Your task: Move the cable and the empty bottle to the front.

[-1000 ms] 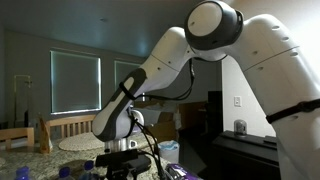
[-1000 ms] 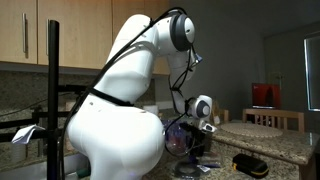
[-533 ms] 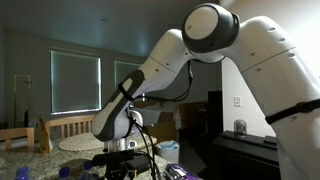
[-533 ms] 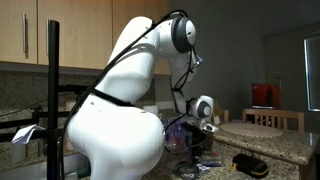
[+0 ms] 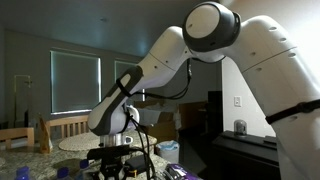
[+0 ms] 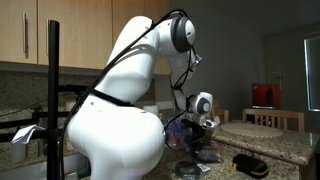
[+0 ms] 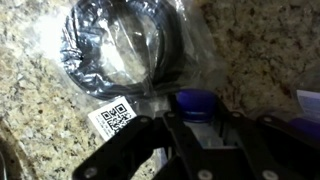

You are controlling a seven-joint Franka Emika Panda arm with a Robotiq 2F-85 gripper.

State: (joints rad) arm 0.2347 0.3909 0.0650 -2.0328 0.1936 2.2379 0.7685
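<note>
In the wrist view a coiled black cable (image 7: pixel 120 45) lies in a clear plastic bag with a QR label on the speckled granite counter (image 7: pixel 35 120). Just below it is a clear empty bottle (image 7: pixel 195 103) with a blue cap. My gripper (image 7: pixel 200 124) comes in from the bottom, its black fingers (image 7: pixel 160 128) close against both sides of the bottle's neck, shut on it. In both exterior views the gripper (image 5: pixel 118 160) (image 6: pixel 197 140) hangs low over the counter; the arm hides most of the bottle there.
A dark flat object (image 6: pixel 250 165) lies on the counter near the gripper. Bluish-purple items (image 5: pixel 166 150) stand beside the gripper. A table and chairs (image 5: pixel 60 130) stand behind, and cabinets (image 6: pixel 40 30) above the counter.
The wrist and gripper have shifted slightly sideways and a little upward over the counter. The rest of the arm has barely moved.
</note>
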